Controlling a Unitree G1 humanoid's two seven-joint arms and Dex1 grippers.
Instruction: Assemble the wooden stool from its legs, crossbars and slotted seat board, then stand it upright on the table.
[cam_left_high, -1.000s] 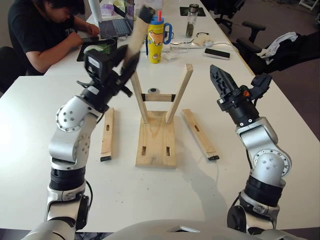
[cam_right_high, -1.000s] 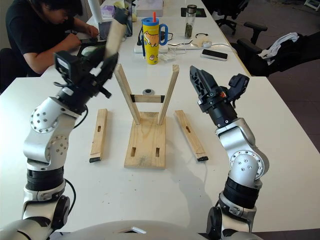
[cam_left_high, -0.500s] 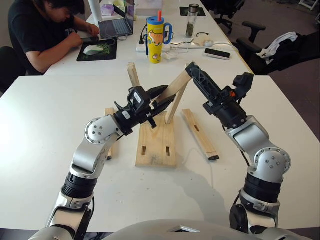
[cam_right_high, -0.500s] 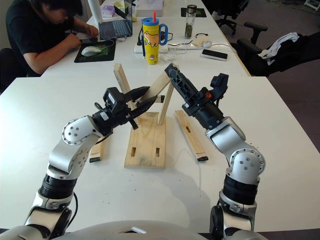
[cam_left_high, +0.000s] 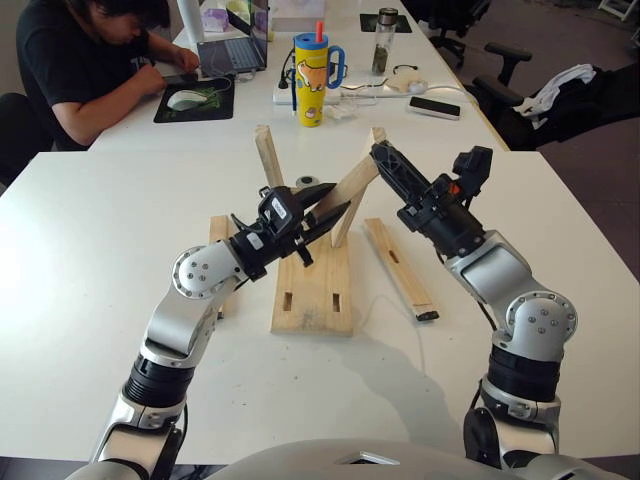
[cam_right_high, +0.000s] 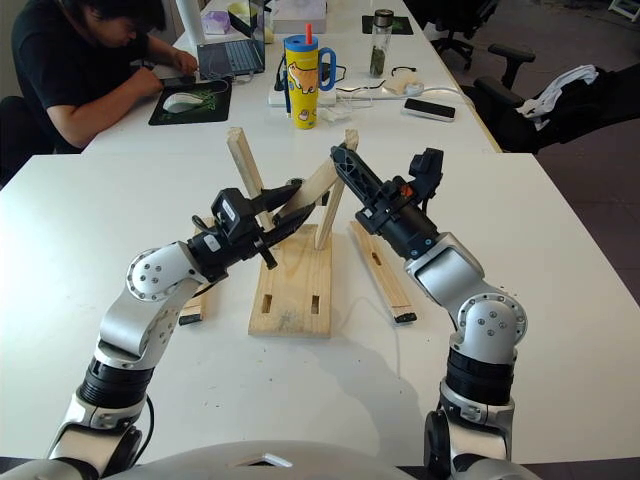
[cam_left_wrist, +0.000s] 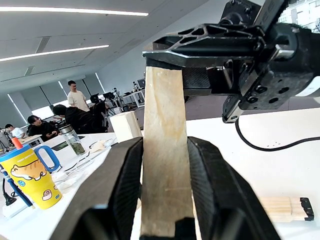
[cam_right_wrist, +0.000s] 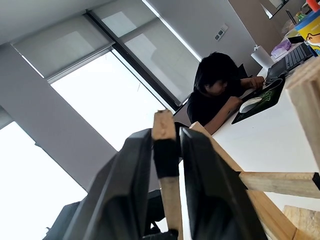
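The slotted seat board (cam_left_high: 312, 290) lies flat mid-table. Two legs (cam_left_high: 272, 175) joined by a crossbar stand in its far slots, forming a V. A second wooden crossbar (cam_left_high: 352, 186) slants above the board in front of them. My left gripper (cam_left_high: 328, 203) is shut on its lower end, and the wood (cam_left_wrist: 165, 150) runs up between its fingers. My right gripper (cam_left_high: 380, 152) is shut on the upper end (cam_right_wrist: 173, 205). Two more legs lie flat: one (cam_left_high: 400, 265) right of the board, one (cam_left_high: 214, 262) left of it, partly under my left arm.
At the back stand a yellow mug (cam_left_high: 310, 80), a bottle (cam_left_high: 382, 42) and a phone (cam_left_high: 434, 105). A person works at a laptop at the back left. The near table and both sides are bare white surface.
The left gripper brought its crossbar down from high at the left to over the seat board. The right gripper, open and apart before, moved in and shut on the crossbar's far end.
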